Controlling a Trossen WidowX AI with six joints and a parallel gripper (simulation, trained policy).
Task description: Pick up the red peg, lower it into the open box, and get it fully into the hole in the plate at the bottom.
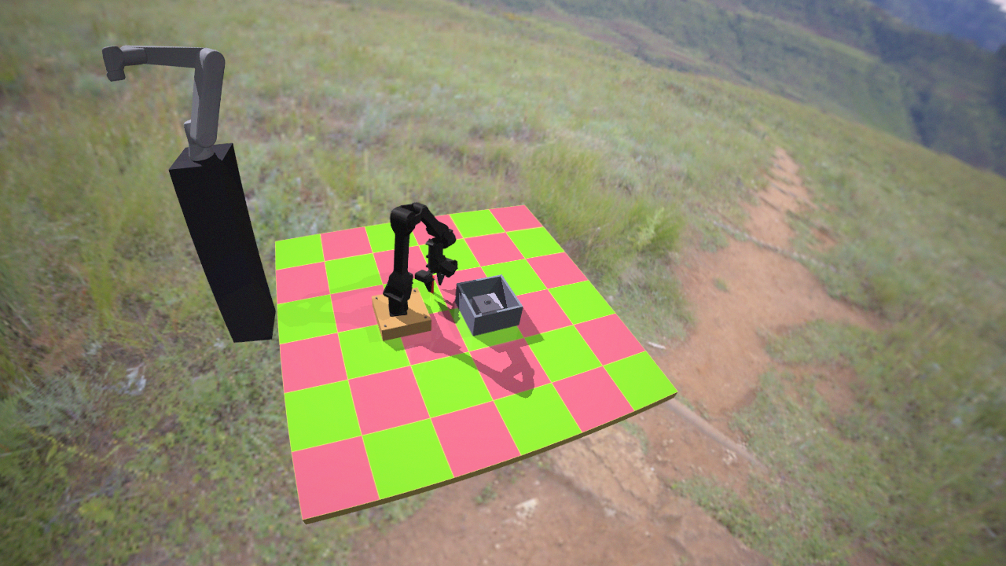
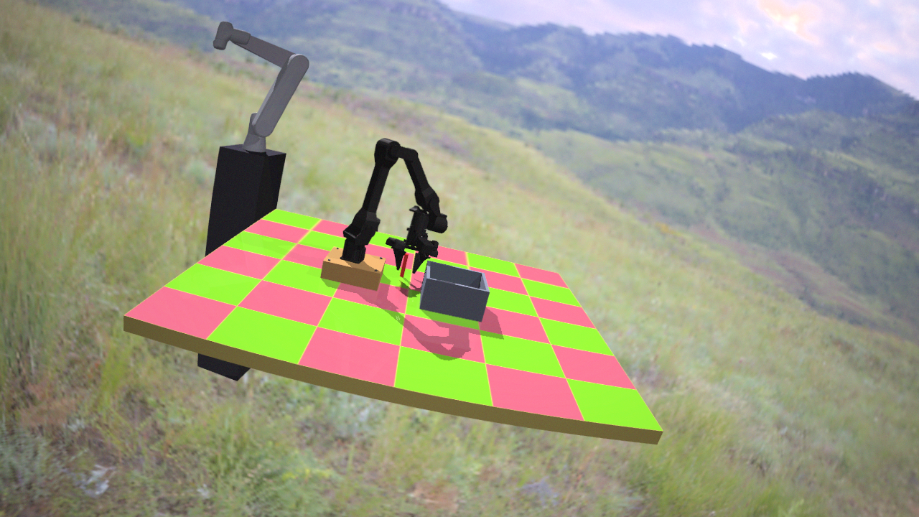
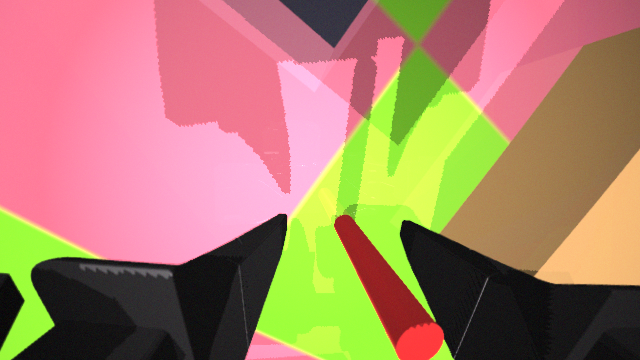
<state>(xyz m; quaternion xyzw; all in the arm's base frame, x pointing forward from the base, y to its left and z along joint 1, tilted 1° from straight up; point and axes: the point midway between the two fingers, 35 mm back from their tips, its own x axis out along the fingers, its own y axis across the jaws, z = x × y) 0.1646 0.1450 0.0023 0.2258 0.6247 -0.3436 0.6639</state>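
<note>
The red peg [image 2: 404,264] [image 3: 385,285] stands upright on the checkered table. My gripper [image 1: 435,286] [image 2: 407,271] [image 3: 343,224] points down around it and is open. In the wrist view the peg is between the two fingers, with its top close to the right finger and a gap to the left one. In the top view the peg is mostly hidden by the gripper. The open grey box [image 1: 496,320] [image 2: 453,296] [image 3: 332,20] stands just beside the gripper. The pale plate [image 1: 479,305] with its hole lies at the box's bottom, visible in the top view.
The wooden base block [image 1: 405,328] [image 2: 350,276] [image 3: 610,230] of my arm is close to the peg, on the side away from the box. A grey arm [image 1: 206,105] [image 2: 276,96] stands on a black pillar [image 1: 225,246] [image 2: 240,186] beyond the table's edge.
</note>
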